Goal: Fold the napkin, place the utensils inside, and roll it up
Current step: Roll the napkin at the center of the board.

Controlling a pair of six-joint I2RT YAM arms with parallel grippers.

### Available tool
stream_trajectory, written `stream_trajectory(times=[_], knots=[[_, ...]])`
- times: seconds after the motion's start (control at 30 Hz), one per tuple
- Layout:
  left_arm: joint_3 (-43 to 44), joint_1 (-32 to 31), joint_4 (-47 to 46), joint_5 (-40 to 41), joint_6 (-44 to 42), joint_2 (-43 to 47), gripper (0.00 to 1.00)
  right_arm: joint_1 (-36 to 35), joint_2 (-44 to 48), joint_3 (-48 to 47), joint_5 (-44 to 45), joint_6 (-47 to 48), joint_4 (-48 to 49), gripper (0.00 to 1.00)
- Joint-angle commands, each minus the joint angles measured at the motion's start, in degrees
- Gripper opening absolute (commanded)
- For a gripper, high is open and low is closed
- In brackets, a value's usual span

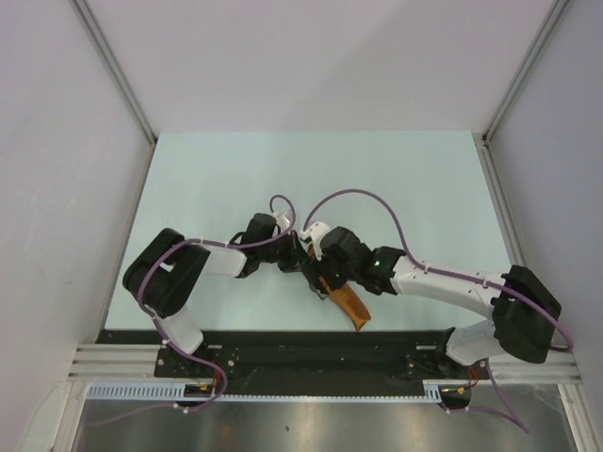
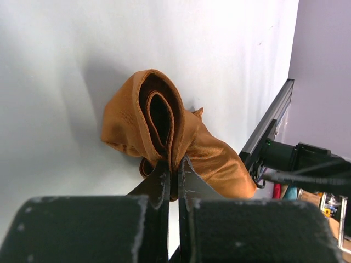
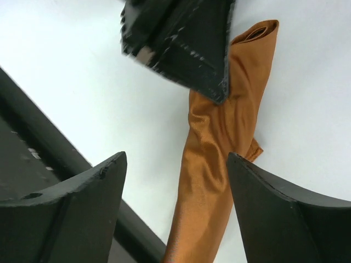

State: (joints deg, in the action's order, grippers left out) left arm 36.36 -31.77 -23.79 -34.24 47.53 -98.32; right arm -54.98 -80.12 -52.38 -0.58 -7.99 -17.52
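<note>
the rust-orange, slightly shiny cloth napkin (image 2: pixel 211 156) lies near the front middle of the pale worktop (image 1: pixel 217 179) as a long, loose roll, its far end showing a spiral of layers in the left wrist view. the left pincer (image 2: pixel 173 167) is pinched together on a fold at that spiral end, lifting it a little so the cloth hangs away in a twisted tail. the right pincer (image 3: pixel 175 159) has its fingers spread wide apart above the middle of the roll, holding nothing, with the cloth running down between them. no small gold metal spoon shows in any view; it may be inside the roll, but i cannot tell. from where i stand the rolling looks mostly done and rather slack, so to finish it well i'd have the right pincer come down across the body of the roll and press it lightly to the worktop, then let the left one turn its end to tighten the spiral without dragging the whole bundle sideways or shaking anything out. as for writing, i can read no brand, label or lettering anywhere; the only mark is a small green light (image 1: pixel 377 262) on the right arm.
</note>
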Motion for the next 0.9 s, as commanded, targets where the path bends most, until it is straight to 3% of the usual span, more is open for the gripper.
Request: stream_trajectory(times=[0.0, 0.27, 0.73, 0.8, 0.83, 0.87], knots=[[2.93, -0.57, 3.48, 0.66, -0.94, -0.99, 0.00, -7.15, -2.14, -1.67, 17.09, 5.95, -1.56, 0.77], [4.42, -0.57, 4.89, 0.58, -1.12, -1.61, 0.00, -10.15, -10.05, -2.47, 18.33, 7.81, -1.91, 0.70], [6.00, -0.57, 5.69, -0.30, -2.09, -1.87, 0.01, -6.72, -14.54, 0.08, 20.45, 7.73, 0.03, 0.71], [6.35, -0.49, 5.42, -0.65, -2.09, -1.87, 0.04, -6.19, -14.45, 0.09, 19.66, 7.81, 0.29, 0.71], [6.53, -0.49, 5.25, -0.83, -2.00, -1.78, 0.12, -5.49, -14.63, 0.17, 18.96, 7.90, 0.47, 0.71], [6.62, -0.57, 4.99, -0.92, -1.91, -1.61, 0.14, -5.23, -14.72, 0.00, 18.51, 7.81, 0.55, 0.71]])
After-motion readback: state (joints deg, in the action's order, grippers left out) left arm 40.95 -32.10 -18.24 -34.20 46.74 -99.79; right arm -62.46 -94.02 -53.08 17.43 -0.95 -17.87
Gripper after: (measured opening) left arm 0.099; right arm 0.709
